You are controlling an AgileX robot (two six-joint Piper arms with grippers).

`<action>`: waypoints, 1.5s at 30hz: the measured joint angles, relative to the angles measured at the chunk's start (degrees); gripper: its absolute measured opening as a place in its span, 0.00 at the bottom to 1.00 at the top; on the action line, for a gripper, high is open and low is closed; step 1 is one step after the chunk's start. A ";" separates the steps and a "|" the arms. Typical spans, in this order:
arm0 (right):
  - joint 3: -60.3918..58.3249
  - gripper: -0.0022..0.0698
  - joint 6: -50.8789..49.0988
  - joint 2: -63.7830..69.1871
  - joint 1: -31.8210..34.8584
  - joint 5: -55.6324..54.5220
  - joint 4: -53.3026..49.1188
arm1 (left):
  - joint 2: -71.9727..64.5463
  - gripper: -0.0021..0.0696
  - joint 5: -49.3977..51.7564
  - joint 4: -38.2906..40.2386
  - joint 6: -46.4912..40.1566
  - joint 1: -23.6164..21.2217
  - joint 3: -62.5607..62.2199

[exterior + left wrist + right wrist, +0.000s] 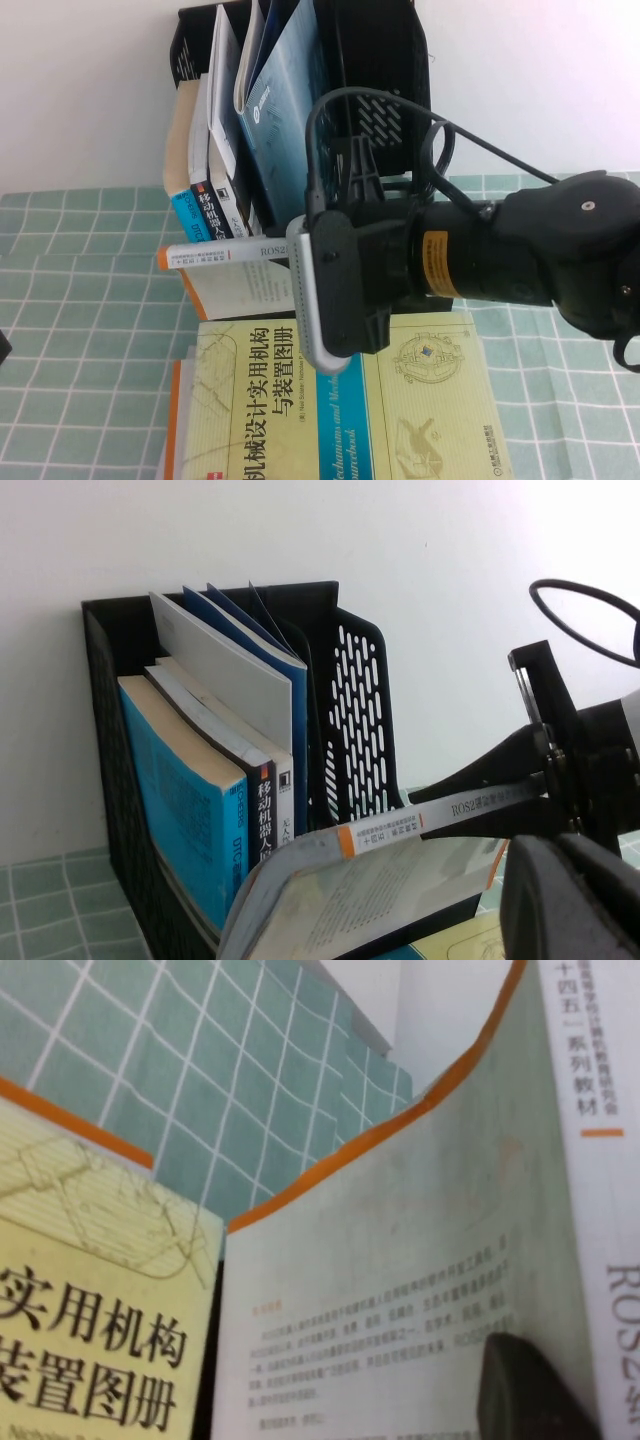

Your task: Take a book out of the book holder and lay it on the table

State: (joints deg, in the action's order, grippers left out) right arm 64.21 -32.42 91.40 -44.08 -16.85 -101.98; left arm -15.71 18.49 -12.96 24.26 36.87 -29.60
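Closest in, a yellow book [350, 410] lies flat on another book. Just above it the right tool [300, 262] is clamped on the white ROS book [225, 255], held sideways in front of the black holder [385, 70]. Left tool isn't visible.
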 joint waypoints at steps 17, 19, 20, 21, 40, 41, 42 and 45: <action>-6.46 0.23 -10.81 -0.82 -0.23 -5.73 0.29 | 0.00 0.03 0.00 0.00 0.11 0.00 0.00; -7.37 0.30 -11.56 -0.82 -0.23 -7.78 0.29 | 0.00 0.03 0.00 0.00 0.11 0.00 0.00; -7.76 0.36 -11.72 -0.82 -0.23 -9.12 0.29 | 0.00 0.03 0.00 0.00 0.11 0.00 0.00; -8.06 0.43 -12.06 -0.82 -0.33 -10.22 0.29 | 0.00 0.03 0.00 0.00 0.11 0.00 0.00; -9.21 0.59 -17.71 -0.59 -0.33 -27.41 0.19 | 0.00 0.03 1.22 0.00 0.11 0.00 0.00; -8.24 0.55 -16.94 -0.59 -0.33 -25.71 0.19 | 0.00 0.03 1.22 0.00 0.11 0.00 0.00; -7.00 0.51 -16.40 -0.59 -0.33 -23.24 0.19 | 0.00 0.03 1.22 0.00 0.11 0.00 0.00; -2.90 0.31 -15.33 -1.16 -0.33 -12.50 0.19 | 0.00 0.03 1.22 0.00 0.11 0.00 0.00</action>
State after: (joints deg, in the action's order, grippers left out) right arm 61.31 -47.75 90.23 -44.42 -29.34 -101.79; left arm -15.71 19.71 -12.96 24.37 36.87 -29.60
